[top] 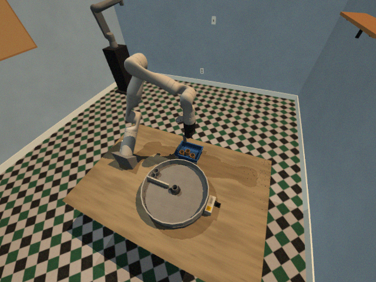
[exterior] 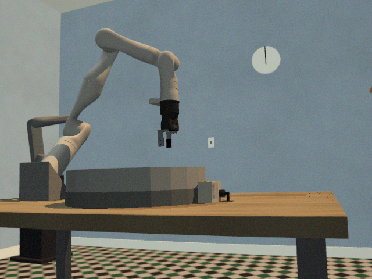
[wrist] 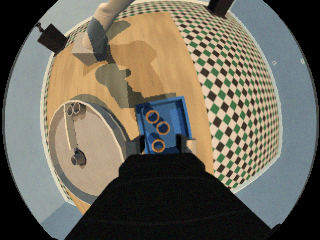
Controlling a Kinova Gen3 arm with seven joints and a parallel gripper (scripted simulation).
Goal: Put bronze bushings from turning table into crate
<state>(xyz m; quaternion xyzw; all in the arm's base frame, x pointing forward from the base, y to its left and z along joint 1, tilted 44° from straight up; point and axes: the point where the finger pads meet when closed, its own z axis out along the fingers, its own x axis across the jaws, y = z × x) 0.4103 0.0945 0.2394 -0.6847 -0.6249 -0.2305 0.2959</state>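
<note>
The round grey turning table [top: 182, 209] [exterior: 135, 186] [wrist: 100, 140] stands mid-table. Two steel bushings [top: 155, 172] [wrist: 75, 110] sit together by its far-left rim at the end of a pale bar [top: 158, 183]. The turning table's hub stands at its centre. The blue crate [top: 185, 158] [wrist: 178, 114] stands just behind the turning table and holds three bronze bushings [top: 187, 151] [wrist: 162, 131]. My gripper [top: 187, 136] [exterior: 164, 142] is open and empty, pointing down, well above the crate's far edge. The crate is hidden in the side view.
A grey control box [top: 209, 205] [exterior: 208, 192] with a yellow label sits at the turning table's right side. The arm's base block [top: 123, 159] [exterior: 37, 181] is on the wooden table [top: 237, 237] [exterior: 270, 204] at the left. A second arm on a black pedestal [top: 117, 66] stands behind.
</note>
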